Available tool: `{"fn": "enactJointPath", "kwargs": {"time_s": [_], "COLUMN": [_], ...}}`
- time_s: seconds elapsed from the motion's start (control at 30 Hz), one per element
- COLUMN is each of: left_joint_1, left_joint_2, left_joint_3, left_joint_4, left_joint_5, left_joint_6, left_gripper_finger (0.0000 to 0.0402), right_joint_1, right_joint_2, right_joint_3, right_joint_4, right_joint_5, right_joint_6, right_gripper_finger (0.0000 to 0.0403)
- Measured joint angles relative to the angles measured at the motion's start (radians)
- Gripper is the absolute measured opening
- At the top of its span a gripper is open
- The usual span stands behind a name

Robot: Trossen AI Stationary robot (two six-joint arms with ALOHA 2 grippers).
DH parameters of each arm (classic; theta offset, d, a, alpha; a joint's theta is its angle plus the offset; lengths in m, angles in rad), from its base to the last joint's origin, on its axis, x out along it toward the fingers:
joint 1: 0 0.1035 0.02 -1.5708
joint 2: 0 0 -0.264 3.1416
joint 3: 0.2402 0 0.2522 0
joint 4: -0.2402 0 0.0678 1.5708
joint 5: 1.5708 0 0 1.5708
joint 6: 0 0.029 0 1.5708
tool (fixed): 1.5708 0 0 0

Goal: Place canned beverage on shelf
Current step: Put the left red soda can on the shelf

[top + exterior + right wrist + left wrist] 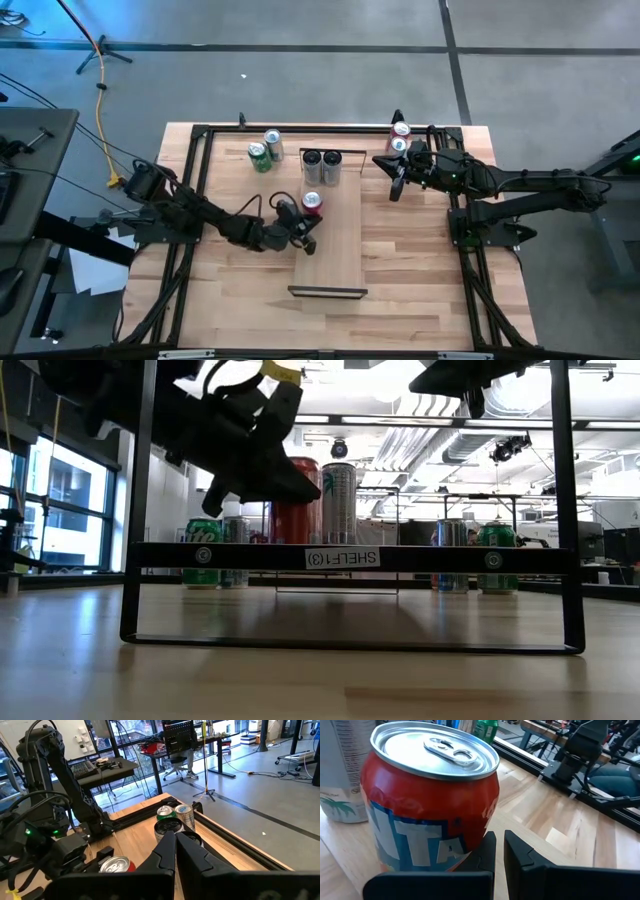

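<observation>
Red can (312,203) on shelf (335,262) left edge, left gripper (308,240) shut beside

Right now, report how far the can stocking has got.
Done: three cans stand on the shelf, the red can nearest. In hand: nothing; the left pincer sits shut beside it. Left: one green can, one silver-blue can and two by the right pincer.

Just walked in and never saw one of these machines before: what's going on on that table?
Two robot arms are stocking cans onto a shelf. A red can stands on it near two silver cans. The left gripper, fingers shut, sits beside the red can, not holding it. The right gripper waits, shut, near the table's far right.
</observation>
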Motion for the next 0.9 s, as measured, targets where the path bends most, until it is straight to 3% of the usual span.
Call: {"fn": "enactJointPath", "kwargs": {"time_s": [0.43,0.9], "left_joint_1": [0.005,0.058], "left_joint_2": [-0.059,-0.062], "left_joint_3": [0.0,0.0], "left_joint_4": [-0.169,-0.183], "left_joint_5": [-0.018,0.009], "left_joint_6": [-0.026,0.009], "left_gripper_finger": [0.0,0.0], "right_joint_1": [0.0,0.0], "right_joint_2": [0.0,0.0], "right_joint_3": [0.0,0.0], "right_joint_4": [0.0,-0.001], "right_joint_5": [0.0,0.0], "right_joint_6": [0.0,-0.016], "right_gripper_finger": [0.0,0.0]}}
